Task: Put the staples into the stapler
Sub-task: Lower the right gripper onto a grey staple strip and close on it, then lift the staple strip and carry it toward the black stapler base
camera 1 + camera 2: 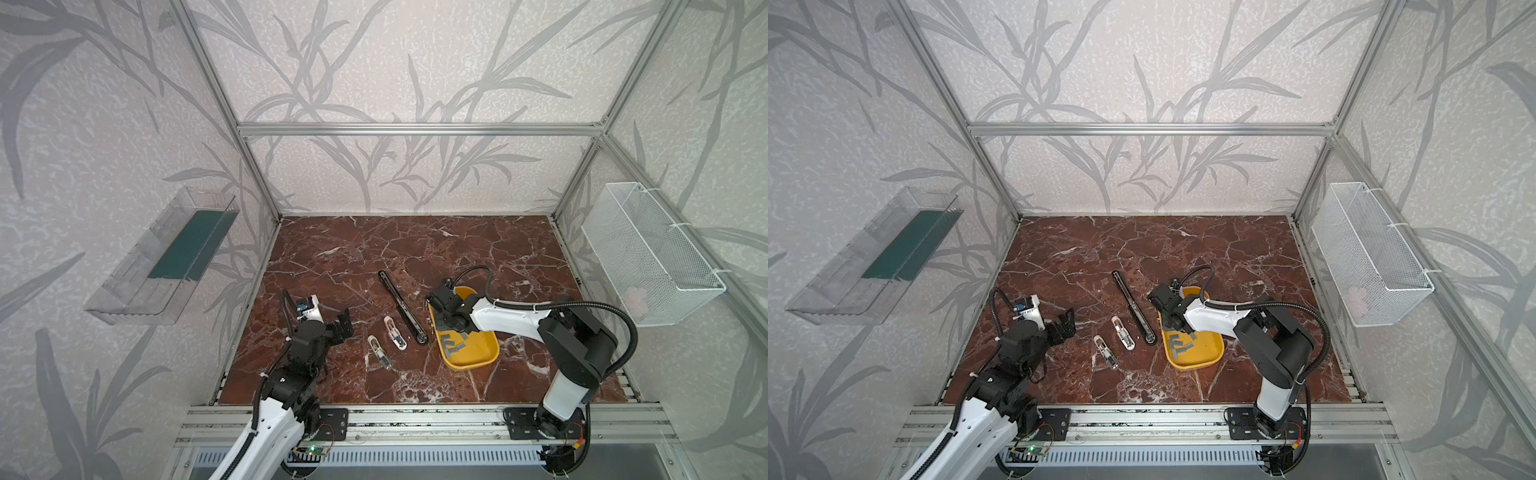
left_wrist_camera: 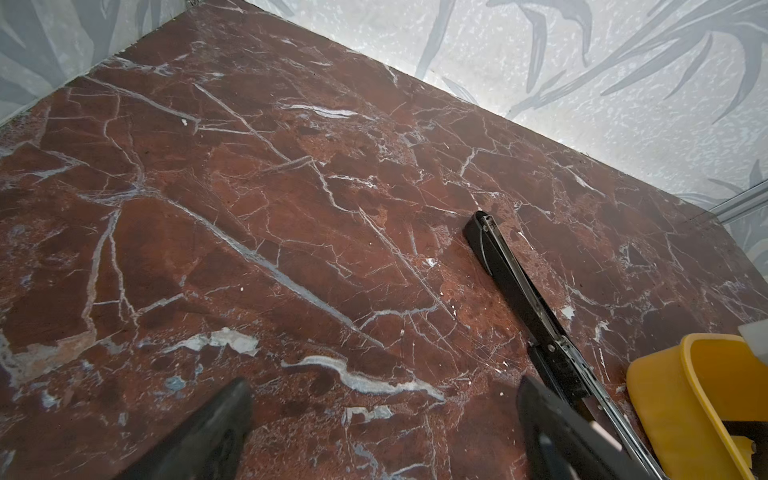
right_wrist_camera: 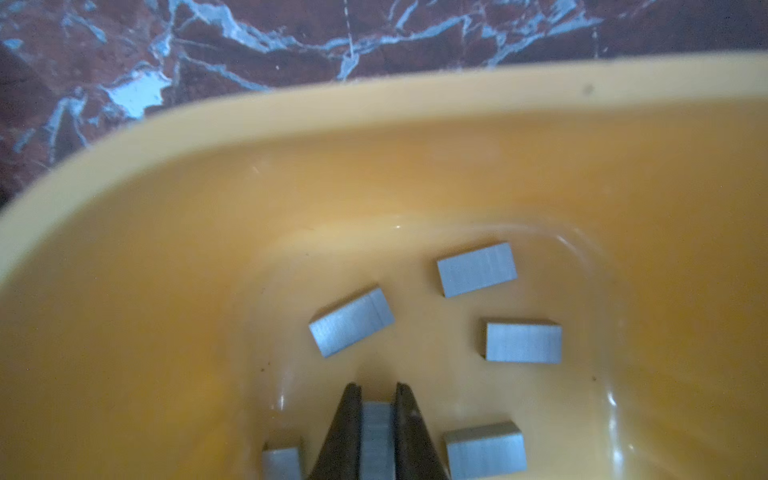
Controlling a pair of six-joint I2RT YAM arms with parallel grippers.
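The staples are lying in a yellow tray, small flat grey strips scattered loose on its floor. In both top views they are showing as a grey cluster toward the left side of the tray, which is sitting on the right half of the marble-patterned bench.

The right claw is reaching down into the tray, and its two dark fingers are pressing against the long sides of one staple strip, pinching it between them. Whether that strip is resting on the tray floor or lifted clear of it cannot be told. Five other strips are lying around it without touching the fingers, one of them cut off by the edge of the right wrist view.

The long black stapler is lying opened out flat on the bench just left of the tray, running diagonally away from the front edge. Two small staplers are lying side by side just left of its near end, apart from each other and from the tray.

The left claw is hanging over bare bench to the left of the small staplers, with its fingers spread wide and nothing between them.
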